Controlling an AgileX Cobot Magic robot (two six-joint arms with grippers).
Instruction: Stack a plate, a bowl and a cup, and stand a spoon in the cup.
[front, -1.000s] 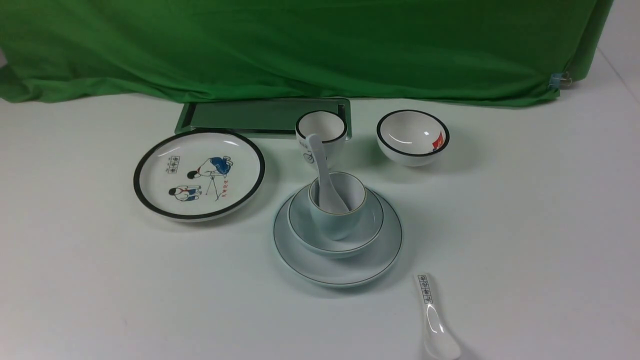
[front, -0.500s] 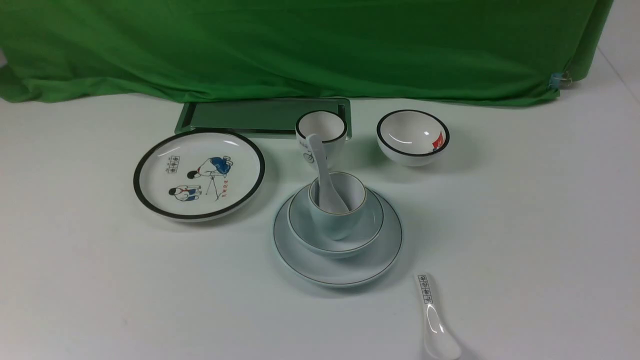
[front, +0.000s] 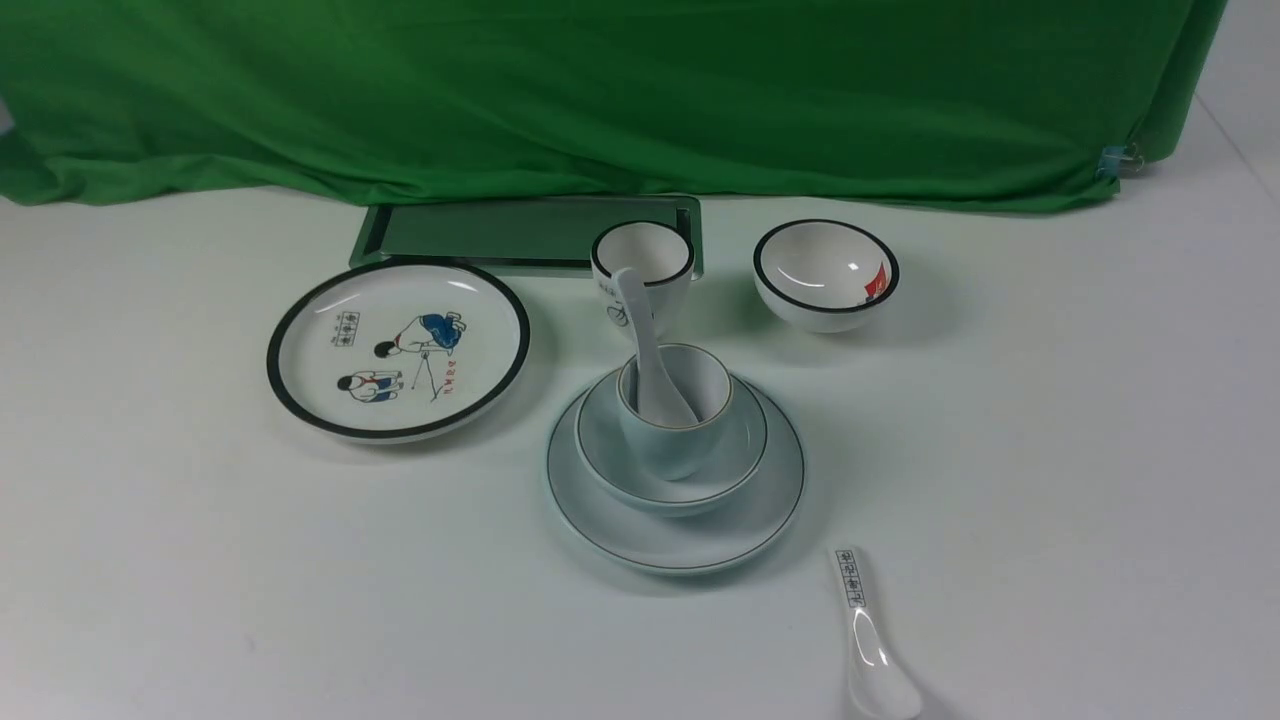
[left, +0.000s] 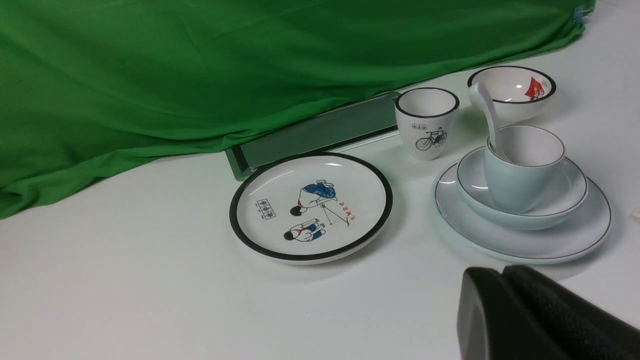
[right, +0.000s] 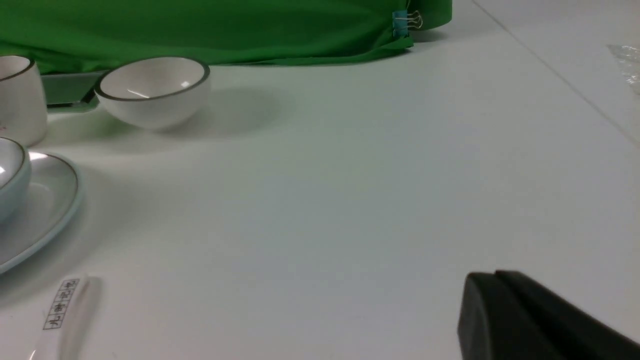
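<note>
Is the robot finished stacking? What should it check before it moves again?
1. The pale bowl sits on the plain plate: ok.
2. The plain cup stands upright in that bowl: ok.
3. The all-white spoon stands in the cup, its handle leaning up over the rim: ok.
4. The left gripper is shut, empty and apart from the stack: ok.
5. The right gripper is shut, empty and apart from the stack: ok.
6. The lettered spoon lies on the table, not touching the plate: ok.
</note>
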